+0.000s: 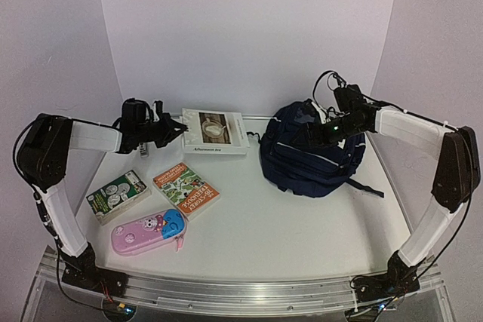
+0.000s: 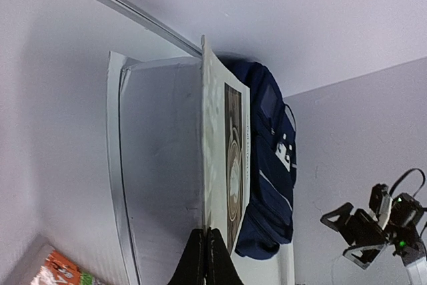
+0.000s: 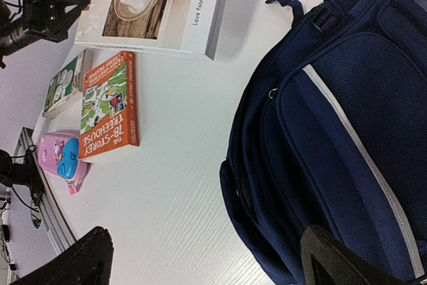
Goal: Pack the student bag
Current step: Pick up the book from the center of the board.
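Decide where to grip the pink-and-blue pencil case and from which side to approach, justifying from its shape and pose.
Grip the pink-and-blue pencil case across its narrow width near the middle, coming down from above. It lies flat on the table, long and rounded; its length is probably too great to span, and bare table shows beside both long edges there.

Your navy backpack (image 1: 306, 157), thin pale stripes across its pockets, lies slumped far right on the desk (image 1: 302, 224); its top seems zipped, hard to tell.
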Controlling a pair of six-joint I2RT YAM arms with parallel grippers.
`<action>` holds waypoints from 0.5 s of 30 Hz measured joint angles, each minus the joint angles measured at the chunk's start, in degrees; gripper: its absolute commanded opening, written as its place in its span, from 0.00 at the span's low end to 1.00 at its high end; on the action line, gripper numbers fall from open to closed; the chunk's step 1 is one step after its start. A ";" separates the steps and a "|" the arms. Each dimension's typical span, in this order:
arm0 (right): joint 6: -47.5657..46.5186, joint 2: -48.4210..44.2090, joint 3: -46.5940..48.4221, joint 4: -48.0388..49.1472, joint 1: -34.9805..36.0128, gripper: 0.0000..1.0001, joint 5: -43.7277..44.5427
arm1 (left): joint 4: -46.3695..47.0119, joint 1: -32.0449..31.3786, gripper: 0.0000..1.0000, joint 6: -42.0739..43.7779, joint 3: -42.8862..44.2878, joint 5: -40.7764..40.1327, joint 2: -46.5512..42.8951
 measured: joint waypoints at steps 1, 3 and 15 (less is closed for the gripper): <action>0.22 -0.21 -0.09 0.01 -0.09 0.98 -0.55 | 0.33 -0.51 0.00 0.02 -0.20 0.91 -0.61; 0.65 -0.73 -0.50 0.00 -0.34 0.98 -1.63 | 1.35 -1.54 0.00 0.04 -1.02 2.82 -2.09; 5.42 -5.17 -3.85 1.00 -3.98 0.98 -11.68 | 10.99 -6.98 0.00 -3.21 -5.70 14.23 -7.36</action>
